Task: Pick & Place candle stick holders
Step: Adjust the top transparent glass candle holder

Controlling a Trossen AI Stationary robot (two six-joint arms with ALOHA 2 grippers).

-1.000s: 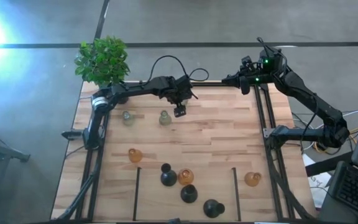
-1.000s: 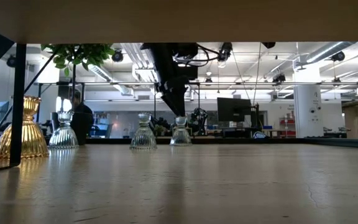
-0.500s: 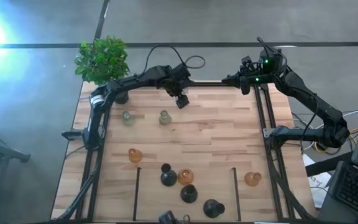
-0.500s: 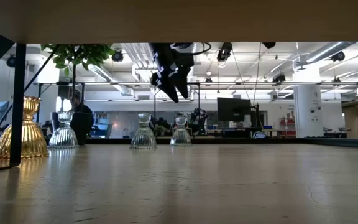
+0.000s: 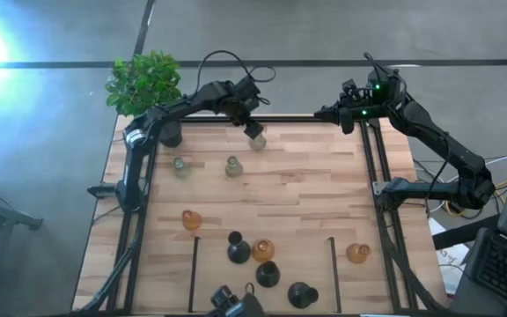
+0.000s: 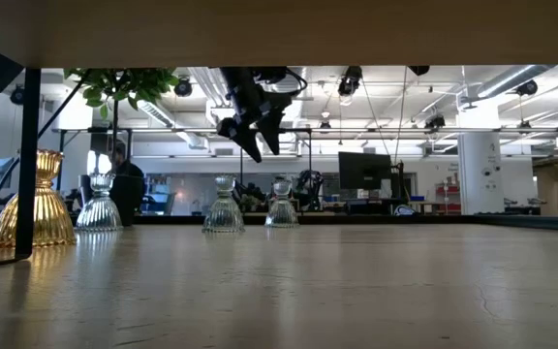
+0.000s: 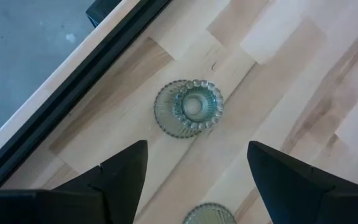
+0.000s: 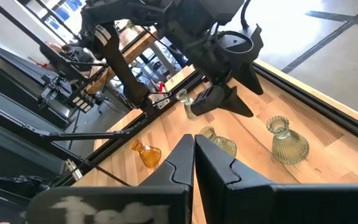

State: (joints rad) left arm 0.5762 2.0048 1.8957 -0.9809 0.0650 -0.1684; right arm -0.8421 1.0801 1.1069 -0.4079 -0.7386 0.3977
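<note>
My left gripper (image 5: 254,134) hangs open and empty high over the table's far edge; the low view shows it (image 6: 254,145) well above the holders. Below it a pale green-grey holder (image 7: 188,107) stands upright on its base near the far rail, apart from both fingers. Two more pale holders (image 5: 180,165) (image 5: 232,165) stand to its near left. Amber holders (image 5: 190,220) (image 5: 262,251) (image 5: 357,254) and black ones (image 5: 238,251) (image 5: 268,273) (image 5: 302,293) stand toward the near edge. My right gripper (image 8: 194,155) is shut and raised at the far right corner (image 5: 346,114).
A potted green plant (image 5: 145,84) stands at the far left corner. Black frame rails (image 5: 370,167) run along the table's sides, and two dark strips (image 5: 194,273) (image 5: 333,273) lie near the front. A dark object (image 5: 231,304) shows at the near edge. Bare wood lies right of centre.
My left gripper has risen and gone toward the table's far edge, away from the pale holders, rolling about its own axis as it went. The holders have stayed where they were. A dark object has come into view at the near edge.
</note>
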